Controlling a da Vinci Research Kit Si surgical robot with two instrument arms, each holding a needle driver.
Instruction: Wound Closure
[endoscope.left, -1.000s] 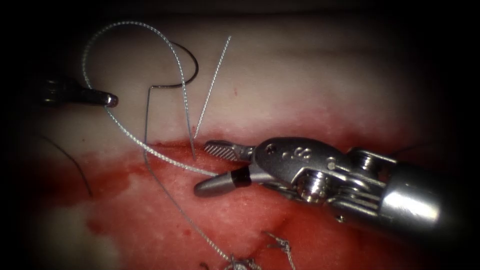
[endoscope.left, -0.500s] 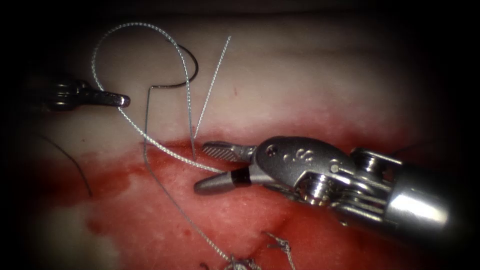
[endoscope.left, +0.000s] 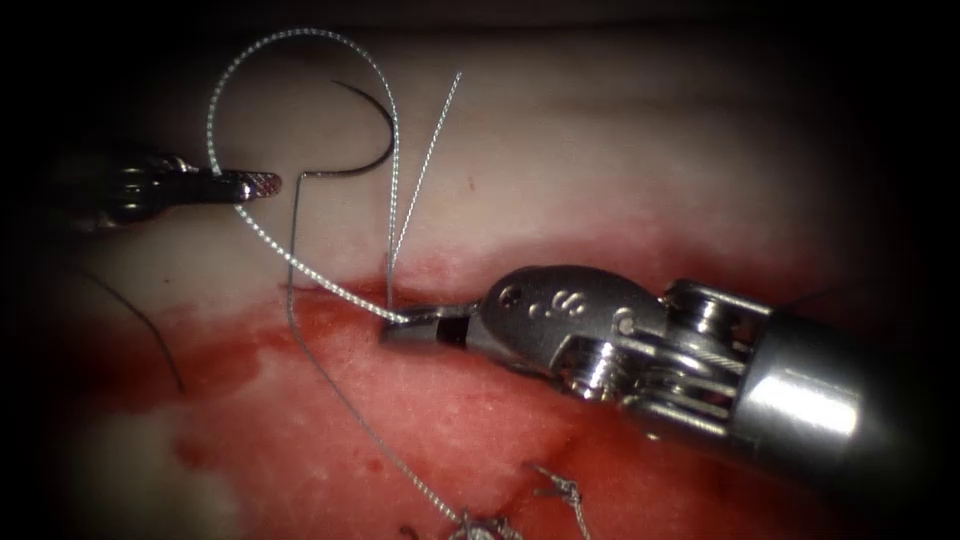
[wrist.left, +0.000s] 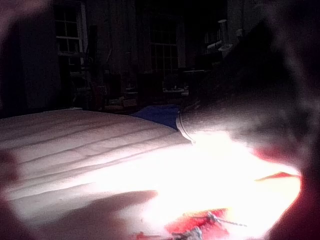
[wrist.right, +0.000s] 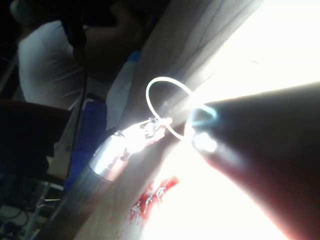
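**Right tool closes on the thread**

Since a second ago its spread jaws have clamped the thread (endoscope.left: 300, 270) at the cut. Right tool (endoscope.left: 400, 328) grips there; left tool (endoscope.left: 262, 184), shut, holds the loop. Needle (endoscope.left: 372, 125) lies free on the tissue (endoscope.left: 620, 150).

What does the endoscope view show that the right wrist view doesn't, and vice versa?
Endoscope: the needle lying free on the pale tissue, held by neither tool; the right tool shut on the thread.
Right wrist: the left tool's shaft and a blue cloth beyond the tissue.
Both: the thread loop, the left tool holding it, and red fluid.
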